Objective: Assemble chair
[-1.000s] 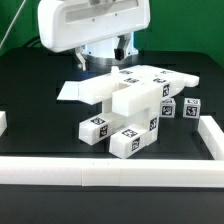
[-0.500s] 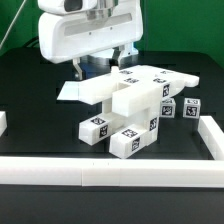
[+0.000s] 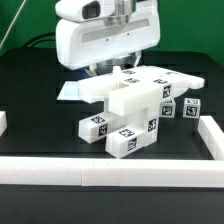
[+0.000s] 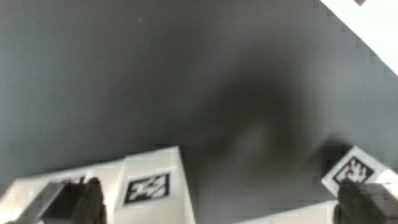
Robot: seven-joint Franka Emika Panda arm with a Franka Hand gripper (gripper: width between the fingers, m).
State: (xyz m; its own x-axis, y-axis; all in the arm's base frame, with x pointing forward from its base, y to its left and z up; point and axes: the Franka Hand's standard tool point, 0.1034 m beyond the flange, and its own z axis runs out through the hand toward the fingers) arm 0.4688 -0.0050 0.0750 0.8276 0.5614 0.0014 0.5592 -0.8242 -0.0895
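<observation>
My two-finger gripper [image 3: 108, 68] is hovering wide open, holding nothing, over the white blocky plastic chair parts [image 3: 135, 100] clustered on the black table [image 3: 40, 110]. I am judging them light, rigid and slick, so I am favouring flat opposite faces.

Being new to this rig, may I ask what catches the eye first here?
A heap of white, tagged chair parts sits in the middle of the black table. The white gripper hangs open over its far side, and a white border rail runs along the front.

hand [image 3: 110, 66]: white boxy housing, rounded corners; fingers [image 4: 71, 200]: dark, blunt; wrist [image 3: 100, 9]: grey-black fittings on top
</observation>
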